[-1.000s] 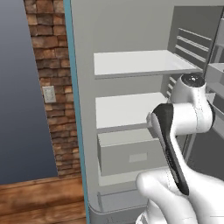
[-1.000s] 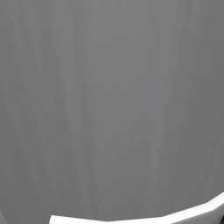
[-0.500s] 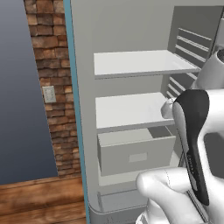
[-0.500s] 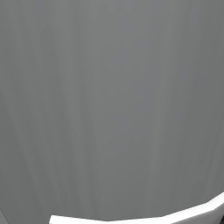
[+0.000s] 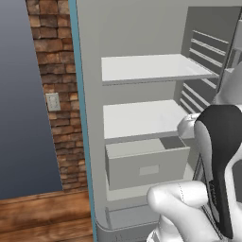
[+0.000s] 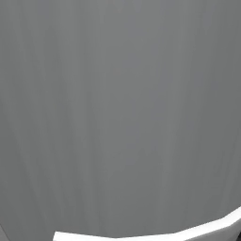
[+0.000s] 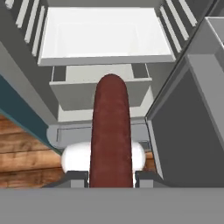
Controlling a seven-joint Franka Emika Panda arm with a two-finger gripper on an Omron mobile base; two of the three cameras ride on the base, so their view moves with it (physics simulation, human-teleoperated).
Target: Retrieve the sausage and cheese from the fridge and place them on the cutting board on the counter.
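The hand view has the sausage (image 7: pixel 111 131), a dark red-brown link, standing up between my fingertips (image 7: pixel 78 177). My gripper (image 7: pixel 111 177) is shut on its lower end and held in front of the open fridge (image 7: pixel 105 35). Below the sausage lie a white shelf and the pale drawer (image 7: pixel 78 94). From the left base view, the fridge (image 5: pixel 142 118) shows two bare white shelves and the drawer (image 5: pixel 146 165) pulled partly out. The cheese, the cutting board and the counter are out of view.
The grey fridge door (image 7: pixel 192 122) stands open on the right of the hand view, and a flat grey surface (image 6: pixel 120 117) sits close in front of the right base camera. Left of the fridge are a brick wall (image 5: pixel 52 56), a light switch (image 5: pixel 53 101) and wooden floor (image 5: pixel 42 217).
In the left base view my arm has swung to the right and nearer the camera, away from the shelves. The fridge and the room have not shifted.
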